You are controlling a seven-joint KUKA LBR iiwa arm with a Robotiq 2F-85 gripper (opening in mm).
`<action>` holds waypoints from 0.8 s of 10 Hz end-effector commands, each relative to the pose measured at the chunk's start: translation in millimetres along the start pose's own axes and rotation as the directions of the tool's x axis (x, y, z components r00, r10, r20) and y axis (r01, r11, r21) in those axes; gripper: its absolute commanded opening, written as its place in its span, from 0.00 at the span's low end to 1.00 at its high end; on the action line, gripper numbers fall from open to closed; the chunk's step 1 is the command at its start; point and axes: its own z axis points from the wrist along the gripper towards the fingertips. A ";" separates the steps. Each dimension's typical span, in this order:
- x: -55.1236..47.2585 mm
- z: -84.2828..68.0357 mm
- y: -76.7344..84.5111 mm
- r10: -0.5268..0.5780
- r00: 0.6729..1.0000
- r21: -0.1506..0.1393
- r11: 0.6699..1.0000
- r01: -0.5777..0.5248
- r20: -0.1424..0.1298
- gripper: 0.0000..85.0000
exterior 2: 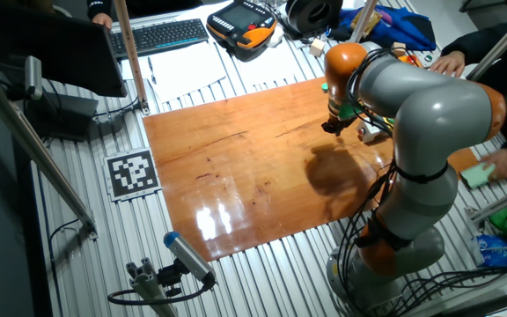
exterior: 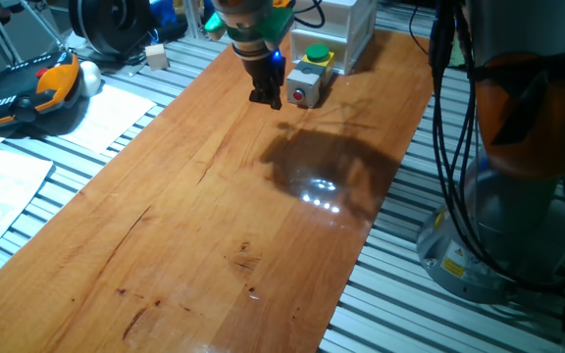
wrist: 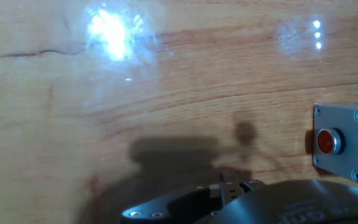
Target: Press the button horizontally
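Wood table point(exterior: 214, 226) fills the front, arm point(exterior 2: 429, 114) above its far end. Gripper point(exterior: 266, 96) hangs just beside the grey box point(exterior: 307, 86) w/ red button point(wrist: 325, 142) on its side, not touching (fingers: shut). Press not yet done.

A polished wooden board point(exterior: 214, 206) lies on a slatted metal table point(exterior: 86, 147), its surface marked with dark grain streaks and bright glare spots. Near its far end a small grey button box point(exterior: 304, 86) with a red button point(wrist: 325, 141) on its side rests directly on the wood, just beside a white box point(exterior: 346, 29). Sheets of white paper point(exterior: 106, 113) lie on the slats next to the board.
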 end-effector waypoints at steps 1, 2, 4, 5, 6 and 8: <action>0.2 0.1 0.1 -0.001 1.000 0.003 1.000 0.001 -0.003 0.00; 1.3 -0.1 0.3 -0.001 1.000 0.003 1.000 0.001 -0.005 0.00; 2.1 -0.3 0.3 -0.001 1.000 0.003 1.000 0.001 -0.003 0.00; 2.1 -0.3 0.3 -0.004 1.000 0.004 1.000 0.004 -0.003 0.00; 2.7 -0.6 0.1 -0.004 1.000 0.004 1.000 0.004 -0.003 0.00; 4.1 -1.2 -0.7 -0.004 1.000 0.007 1.000 0.004 -0.003 0.00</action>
